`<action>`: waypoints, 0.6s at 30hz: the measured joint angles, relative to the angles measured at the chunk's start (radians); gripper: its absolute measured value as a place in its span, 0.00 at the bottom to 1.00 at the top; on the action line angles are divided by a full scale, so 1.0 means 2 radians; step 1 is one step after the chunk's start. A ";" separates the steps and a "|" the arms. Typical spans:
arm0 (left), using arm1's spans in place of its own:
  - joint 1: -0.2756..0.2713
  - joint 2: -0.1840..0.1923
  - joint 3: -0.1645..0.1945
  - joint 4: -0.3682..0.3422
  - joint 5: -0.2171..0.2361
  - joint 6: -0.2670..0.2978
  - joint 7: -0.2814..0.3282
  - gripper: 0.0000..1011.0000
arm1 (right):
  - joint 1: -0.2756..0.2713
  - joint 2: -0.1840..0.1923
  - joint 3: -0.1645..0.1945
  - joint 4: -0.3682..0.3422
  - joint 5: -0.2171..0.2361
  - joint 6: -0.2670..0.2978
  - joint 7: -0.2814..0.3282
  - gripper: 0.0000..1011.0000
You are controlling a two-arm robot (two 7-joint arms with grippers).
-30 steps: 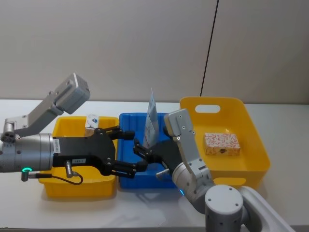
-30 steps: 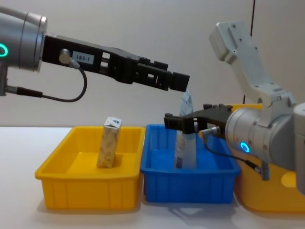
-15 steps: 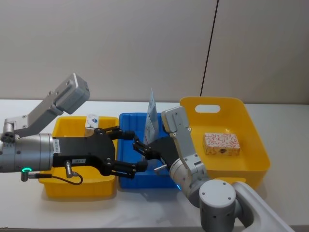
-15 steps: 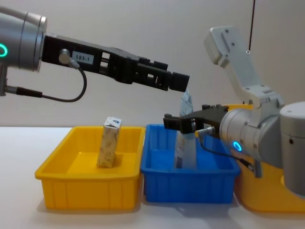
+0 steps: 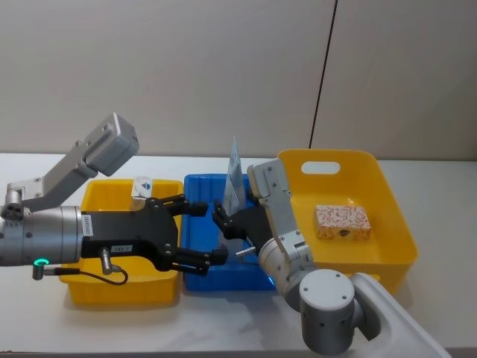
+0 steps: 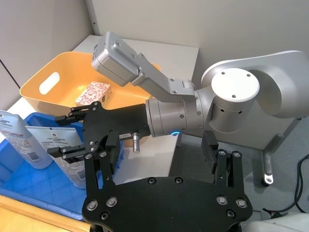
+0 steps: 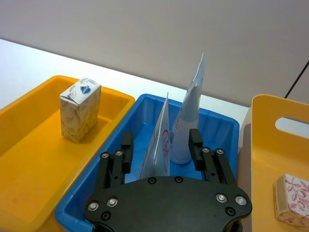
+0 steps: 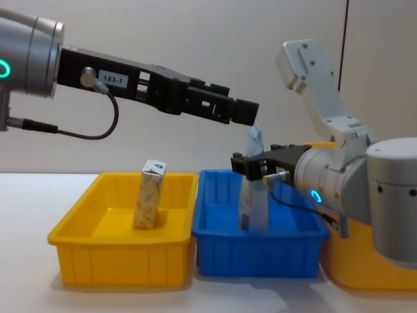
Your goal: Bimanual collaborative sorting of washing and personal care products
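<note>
Two pale-blue squeeze tubes (image 7: 188, 121) stand upright in the blue bin (image 5: 197, 181). My right gripper (image 7: 161, 142) is open low over that bin, its fingers on either side of the nearer tube (image 7: 157, 140) without touching it. My left gripper (image 5: 215, 232) is open too and hovers well above the bin's front, left of the right gripper (image 5: 227, 222); in the chest view the left gripper (image 8: 244, 112) is higher than the tube tip. A small cream carton (image 8: 148, 194) stands in the left yellow bin (image 8: 117, 261). A white box with red floral print (image 5: 343, 221) lies in the big yellow bin (image 5: 387, 194).
The three bins sit side by side on a white table, with the blue one in the middle. A grey wall rises close behind them. The two arms come close together over the blue bin. Bare table lies in front of the bins.
My right gripper has drawn back a little toward the right, and its arm has swung slightly left. The left arm, tubes, carton and box have not moved.
</note>
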 joint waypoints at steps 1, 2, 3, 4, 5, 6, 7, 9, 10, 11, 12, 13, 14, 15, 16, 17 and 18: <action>0.000 0.000 0.000 0.000 0.000 0.000 0.000 0.99 | 0.000 0.000 0.000 0.000 0.000 0.000 0.000 0.72; 0.000 0.000 0.000 0.000 0.000 0.000 0.000 0.99 | 0.001 -0.001 0.001 0.001 -0.001 0.000 0.000 0.66; 0.000 0.000 0.000 0.000 0.000 0.000 0.000 0.99 | 0.001 -0.002 0.001 0.001 -0.001 0.001 0.000 0.63; 0.000 0.000 0.000 0.000 0.000 0.000 0.000 0.99 | 0.001 -0.002 0.002 0.001 -0.001 0.002 0.000 0.59; 0.000 0.000 0.000 0.000 0.000 0.000 0.000 0.99 | 0.001 -0.002 0.002 0.001 -0.001 0.003 0.000 0.58; 0.000 0.000 0.000 0.000 0.000 0.000 0.000 0.99 | 0.001 -0.002 0.003 0.000 -0.001 0.004 0.000 0.53; 0.000 0.000 0.000 0.000 0.000 0.000 0.000 0.99 | 0.001 -0.002 0.003 -0.001 -0.002 0.004 0.000 0.52; 0.000 0.000 0.000 0.000 0.000 0.000 0.000 0.99 | 0.000 -0.002 0.004 -0.003 -0.002 0.006 0.001 0.43; 0.000 0.000 0.000 0.000 0.000 0.000 0.000 0.99 | -0.001 -0.002 0.005 -0.004 -0.002 0.007 0.001 0.41; 0.000 0.000 0.000 0.000 0.000 0.000 0.000 0.99 | -0.002 -0.001 0.006 -0.007 -0.002 0.008 0.002 0.37; 0.000 0.000 0.000 0.000 0.000 0.000 0.000 0.99 | -0.003 -0.001 0.007 -0.009 -0.002 0.009 0.002 0.37; 0.000 0.000 0.000 0.000 0.000 0.000 0.000 0.99 | -0.004 0.000 0.008 -0.011 -0.002 0.010 0.003 0.28; 0.000 0.000 0.000 0.000 0.000 0.000 0.000 0.99 | -0.004 0.000 0.008 -0.011 -0.002 0.010 0.003 0.28; 0.000 0.000 0.000 0.000 0.000 0.000 0.000 0.99 | -0.005 0.001 0.008 -0.013 -0.002 0.011 0.003 0.26; 0.000 0.000 0.000 0.000 0.000 0.000 0.000 0.99 | -0.007 0.002 0.010 -0.016 -0.002 0.012 0.004 0.20; 0.000 0.000 0.000 0.000 0.000 0.000 0.000 0.99 | -0.008 0.003 0.011 -0.018 -0.001 0.012 0.005 0.18; 0.000 0.000 0.000 0.000 0.000 0.000 0.000 0.99 | -0.010 0.004 0.012 -0.022 -0.001 0.012 0.007 0.17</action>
